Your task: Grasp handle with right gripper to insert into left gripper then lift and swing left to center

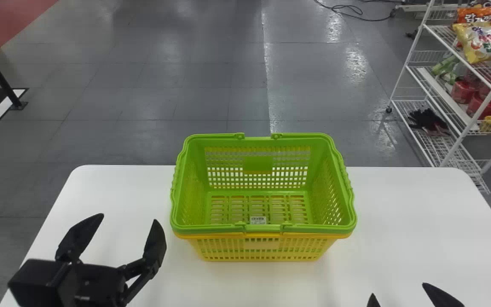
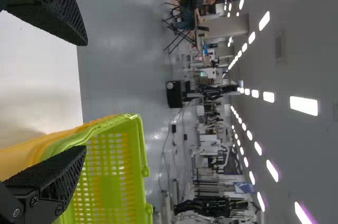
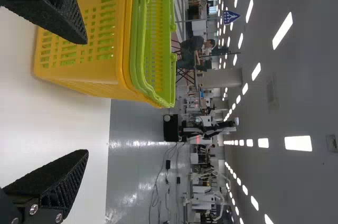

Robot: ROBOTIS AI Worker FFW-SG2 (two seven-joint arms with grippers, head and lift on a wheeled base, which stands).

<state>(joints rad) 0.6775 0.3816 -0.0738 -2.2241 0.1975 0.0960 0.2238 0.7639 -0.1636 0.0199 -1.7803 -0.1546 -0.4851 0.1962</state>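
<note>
Head view: right fingers [image 1: 441, 296] cropped (bottom edge)

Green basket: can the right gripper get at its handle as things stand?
Probably yes: the right gripper is open, and nothing stands between it and the handle. That handle lies folded along the rim, though, so getting hold may be fiddly.

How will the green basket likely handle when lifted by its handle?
Probably light for its size: the green basket has perforated walls and nothing inside. It looks fairly stiff, its rim holding a clean rectangle. It sits nested in the yellow basket, so that one may cling and come up too. The folded handle might pivot first.
</note>
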